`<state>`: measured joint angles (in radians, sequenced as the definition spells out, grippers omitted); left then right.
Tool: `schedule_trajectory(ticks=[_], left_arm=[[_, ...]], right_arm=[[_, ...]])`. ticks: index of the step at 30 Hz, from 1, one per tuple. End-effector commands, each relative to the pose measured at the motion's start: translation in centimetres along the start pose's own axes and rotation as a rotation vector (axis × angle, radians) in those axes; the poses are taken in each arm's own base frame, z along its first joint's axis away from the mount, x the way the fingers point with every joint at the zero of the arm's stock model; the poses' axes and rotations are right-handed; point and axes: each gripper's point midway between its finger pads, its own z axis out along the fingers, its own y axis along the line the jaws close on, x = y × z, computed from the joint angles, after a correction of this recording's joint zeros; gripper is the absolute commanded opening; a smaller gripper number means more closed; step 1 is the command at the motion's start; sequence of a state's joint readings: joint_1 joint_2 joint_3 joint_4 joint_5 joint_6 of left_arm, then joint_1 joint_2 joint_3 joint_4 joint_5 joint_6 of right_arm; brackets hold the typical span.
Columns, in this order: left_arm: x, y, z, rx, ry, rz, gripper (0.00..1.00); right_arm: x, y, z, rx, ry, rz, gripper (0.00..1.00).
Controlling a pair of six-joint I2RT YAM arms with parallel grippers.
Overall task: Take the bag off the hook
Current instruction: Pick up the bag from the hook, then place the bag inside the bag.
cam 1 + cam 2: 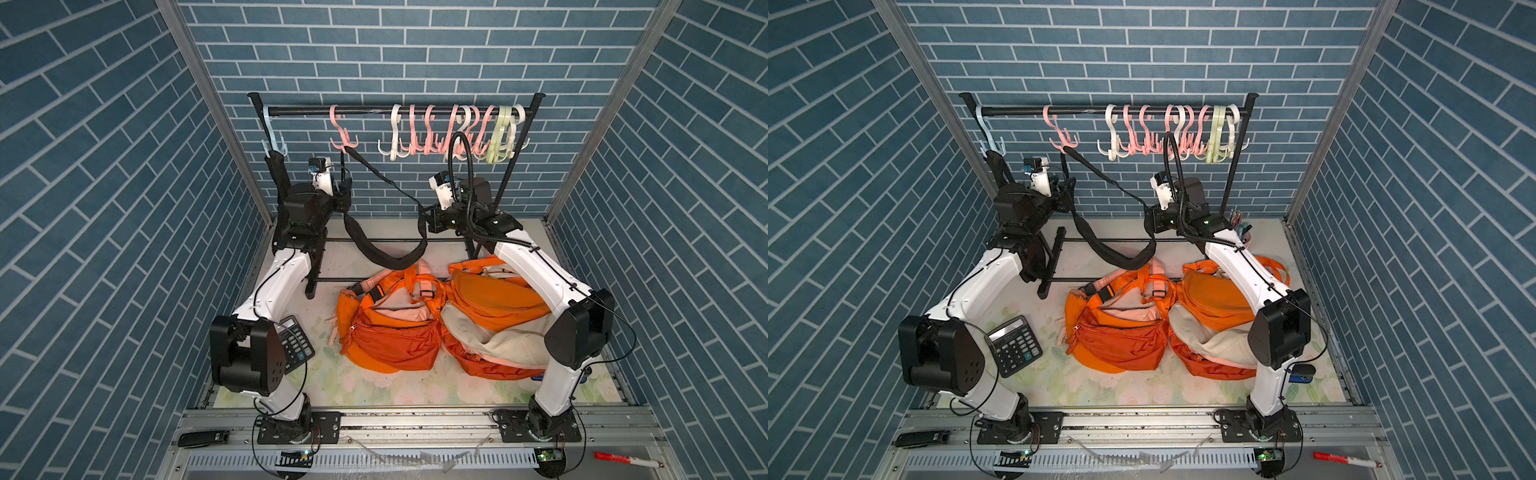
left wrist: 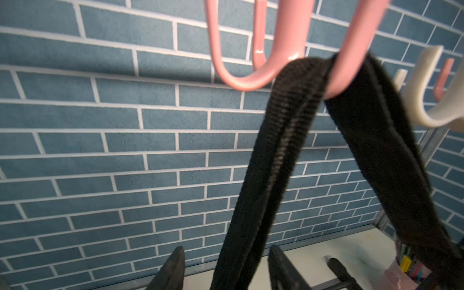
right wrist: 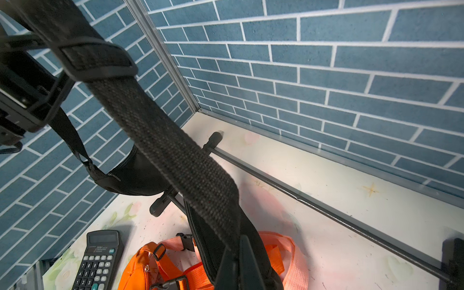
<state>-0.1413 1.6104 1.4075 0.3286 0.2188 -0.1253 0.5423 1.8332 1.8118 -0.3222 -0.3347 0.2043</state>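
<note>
while the black bag (image 1: 390, 262) hangs by its strap (image 2: 276, 163) from a pink hook (image 2: 251, 82) on the rail (image 1: 299, 111) over the back edge of the table (image 1: 415, 392), the left gripper (image 2: 227, 248) brackets the strap below the hook, its fingers (image 2: 175, 266) parted, one clear of the webbing. the right gripper (image 3: 237, 258) is clenched on the strap beside the bag's end; the bag sags in mid-air between both arms.
</note>
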Motion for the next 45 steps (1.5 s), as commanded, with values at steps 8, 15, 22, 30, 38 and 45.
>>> schedule_trajectory(ticks=[8, 15, 22, 30, 38, 45], left_arm=[[-2.4, -1.4, 0.3, 0.111, -0.060, -0.011, 0.00], [-4.5, -2.0, -1.1, 0.121, -0.087, -0.002, 0.00], [-7.4, -2.3, -2.9, 0.100, -0.122, 0.022, 0.00], [-10.7, -2.8, -5.8, 0.079, -0.165, 0.032, 0.00], [-13.2, -3.3, -9.3, 0.058, -0.201, 0.043, 0.00], [-15.3, -3.9, -13.3, 0.039, -0.244, 0.056, 0.00]], right_arm=[[-1.4, 0.8, -0.4, -0.029, -0.014, -0.009, 0.00], [-2.3, 1.5, -0.7, -0.053, -0.031, 0.007, 0.00], [-3.7, 2.4, -1.9, -0.053, -0.061, -0.010, 0.00], [-5.2, 3.8, -4.0, -0.057, -0.100, -0.027, 0.00], [-6.1, 5.7, -6.5, -0.059, -0.134, -0.053, 0.00], [-6.5, 8.0, -9.3, -0.052, -0.167, -0.096, 0.00]])
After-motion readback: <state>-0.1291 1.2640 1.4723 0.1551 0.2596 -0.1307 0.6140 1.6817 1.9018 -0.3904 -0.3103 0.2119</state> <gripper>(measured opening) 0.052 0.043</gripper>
